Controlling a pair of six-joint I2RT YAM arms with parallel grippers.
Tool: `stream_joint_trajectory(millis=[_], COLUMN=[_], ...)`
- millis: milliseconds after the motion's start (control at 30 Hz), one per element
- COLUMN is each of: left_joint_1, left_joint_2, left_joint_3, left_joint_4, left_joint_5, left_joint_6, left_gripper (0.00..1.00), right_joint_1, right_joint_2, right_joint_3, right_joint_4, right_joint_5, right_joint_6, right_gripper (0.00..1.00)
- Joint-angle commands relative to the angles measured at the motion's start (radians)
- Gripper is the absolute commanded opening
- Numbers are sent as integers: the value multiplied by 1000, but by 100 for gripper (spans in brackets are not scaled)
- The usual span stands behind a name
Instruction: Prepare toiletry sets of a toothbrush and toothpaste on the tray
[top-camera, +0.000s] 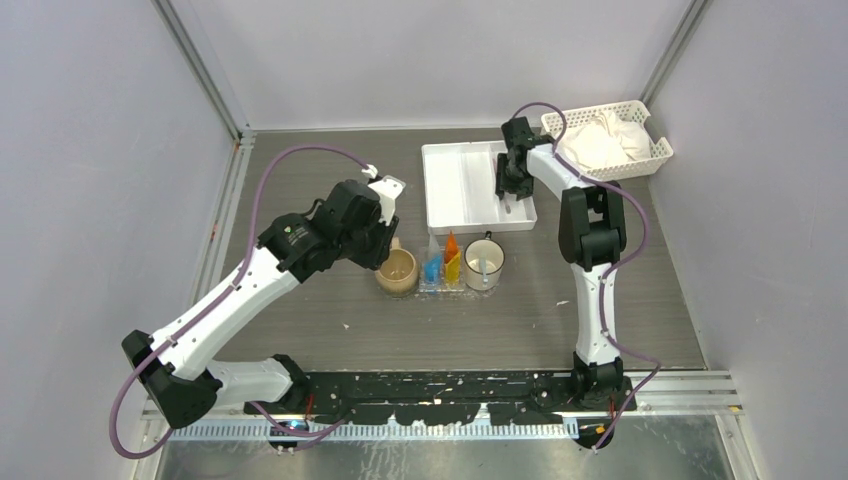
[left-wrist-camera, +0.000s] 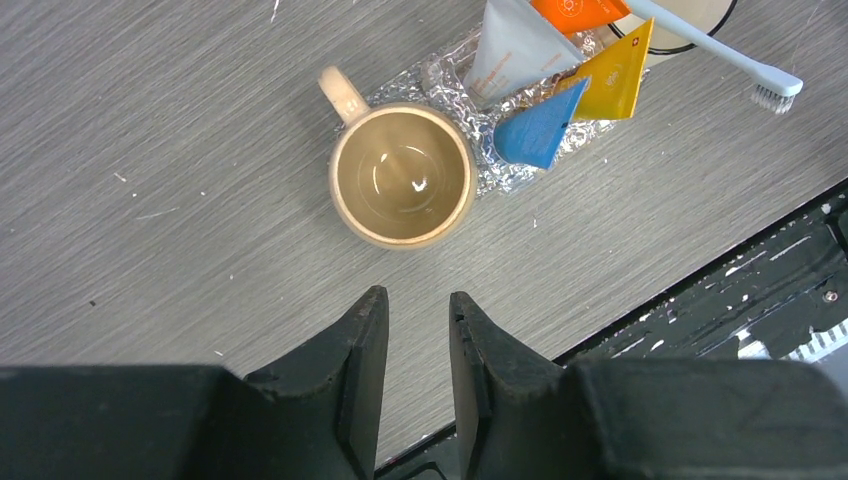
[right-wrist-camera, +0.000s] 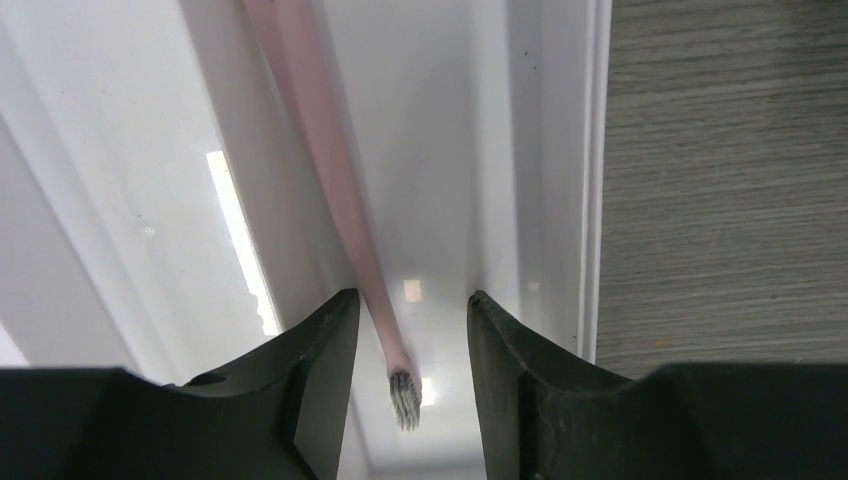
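- The left gripper (left-wrist-camera: 418, 300) hangs over bare table (left-wrist-camera: 150, 150), on the left side of a beige mug (left-wrist-camera: 403, 177). Its fingers stand a little apart and grasp nothing.
- The clear textured tray (left-wrist-camera: 441, 76) sits mid-table. The beige mug is right at its left edge, and a white mug (top-camera: 484, 265) stands just to its right.
- Toothpaste tubes lie bunched on the clear tray: a blue tube (left-wrist-camera: 540, 125), a yellow tube (left-wrist-camera: 615, 80) and an orange tube (left-wrist-camera: 575, 10), overlapping one another.
- A pale blue toothbrush (left-wrist-camera: 720, 45) rests across the white mug's rim, its bristle end jutting past the mug.
- Farther back, the right gripper (right-wrist-camera: 412, 300) reaches down into the white compartmented tray (top-camera: 455, 190). Its fingers are parted on either side of a pink toothbrush (right-wrist-camera: 320, 130) lying in the tray's right-hand channel. They are not clamped on it.
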Motion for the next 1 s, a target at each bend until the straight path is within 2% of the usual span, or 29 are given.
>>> stream_joint_trajectory(millis=[0,100,233,300,433,500,633,767,967], left_joint_1=[8,10,13,15,19,19,19,19,19], left_joint_2=[-12,-13,-15,-18,-20,-13,-4,-16,-60], left_joint_3=[0,0,2,3,5,17,48,54,42], left_joint_4=[44,43,38,37,34,28,21,31,90], left_joint_5=[22,24,23,23,23,27,41,54,65], left_joint_6=[20,21,24,24,25,26,26,24,15], left_gripper=[30,29,29,29,29,33,45,63,75], right_joint_1=[10,0,-1,-2,-1,-4,-17,-33,-38], right_joint_2=[47,44,69,87,85,60,-33,-161,-378], right_joint_3=[-39,-49,-26,0,-5,-16,-22,-28,-96], right_joint_4=[-62,-45,-35,-55,-54,-38,-6,10,64], right_joint_5=[91,44,-17,-34,-48,-53,-82,-116,-297], right_joint_6=[0,7,10,11,17,23,47,77,145], right_gripper=[49,48,25,22,11,3,2,2,2])
